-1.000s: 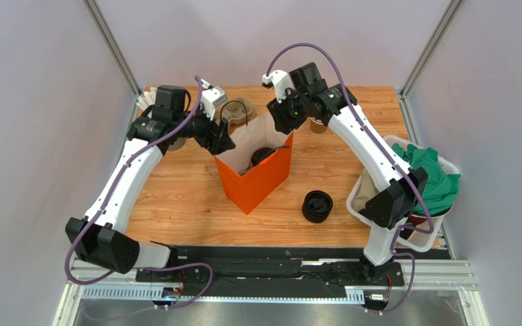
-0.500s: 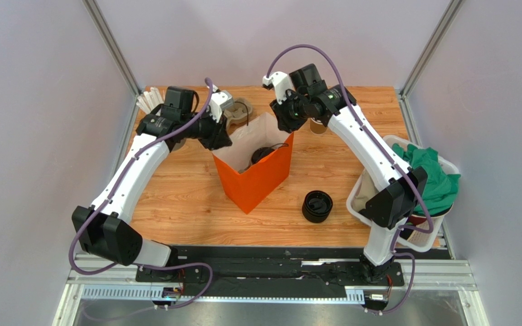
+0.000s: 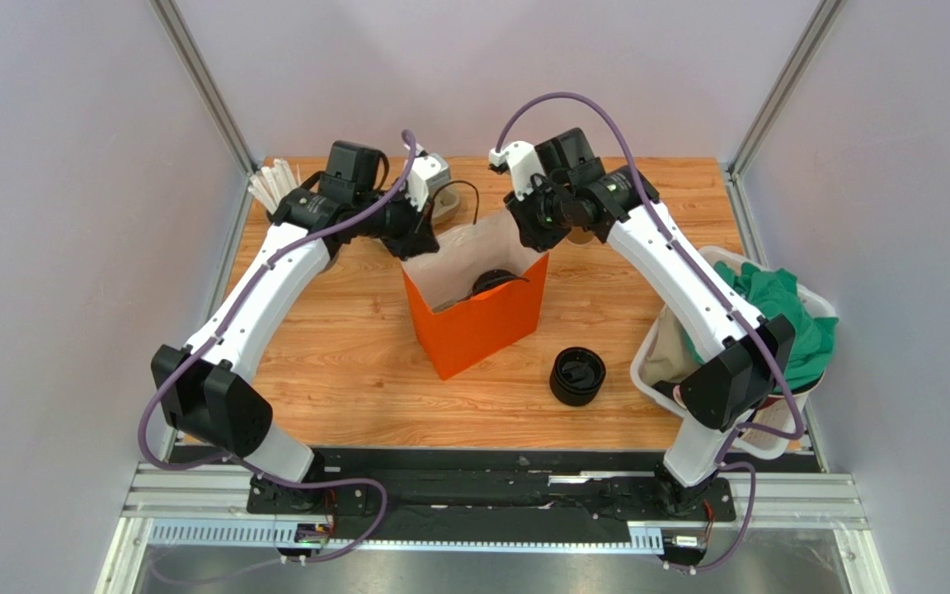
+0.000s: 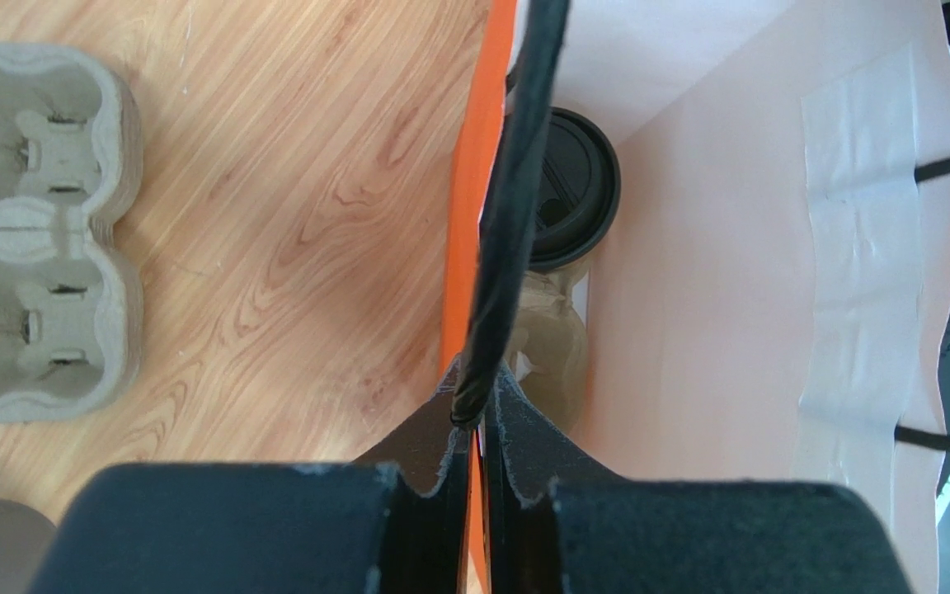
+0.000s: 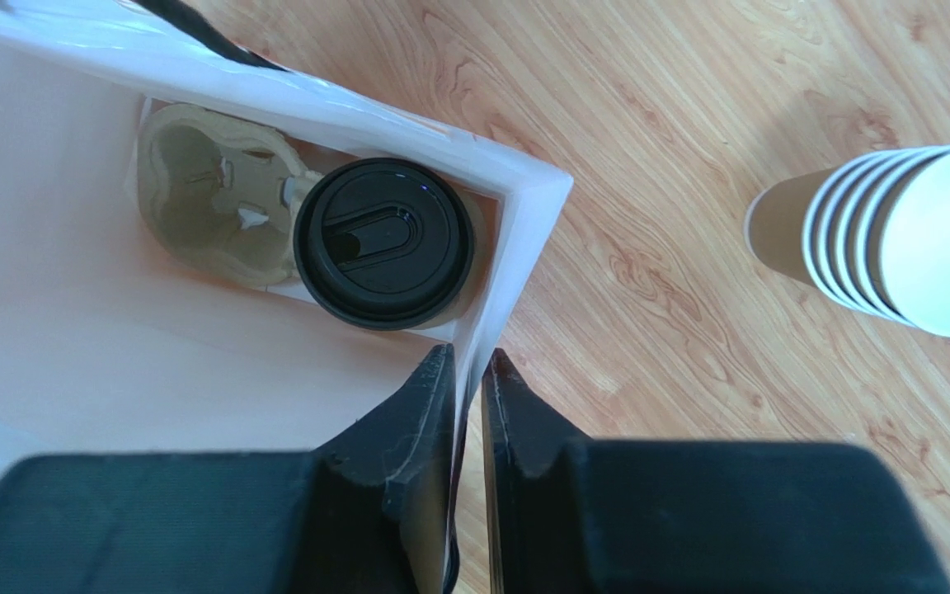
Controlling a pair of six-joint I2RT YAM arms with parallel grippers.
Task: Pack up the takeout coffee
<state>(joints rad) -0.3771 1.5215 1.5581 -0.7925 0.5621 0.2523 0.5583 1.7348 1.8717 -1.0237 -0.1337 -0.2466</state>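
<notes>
The takeout coffee (image 5: 382,243), a cup under a round black lid, stands inside an orange paper bag (image 3: 480,324) with a white inside. It sits in a cardboard carrier on the bag's floor; its lid (image 4: 571,173) also shows in the left wrist view. My left gripper (image 4: 483,408) is shut on the bag's orange wall, with the black handle cord (image 4: 511,210) running up from between its fingers. My right gripper (image 5: 470,359) is shut on the adjoining wall near a corner. From above, both grippers (image 3: 418,241) (image 3: 530,235) hold the bag's rim.
A stack of lidless cups (image 5: 901,235) stands right of the bag. A pile of black lids (image 3: 578,375) lies in front. An empty cardboard carrier (image 4: 40,235) sits behind the bag. A white basket (image 3: 654,371) with green cloth (image 3: 790,322) is at the right edge.
Both grippers have closed on the bag's walls. The left arm swung toward the back and right, and the bag has turned and shifted slightly with the grip.
</notes>
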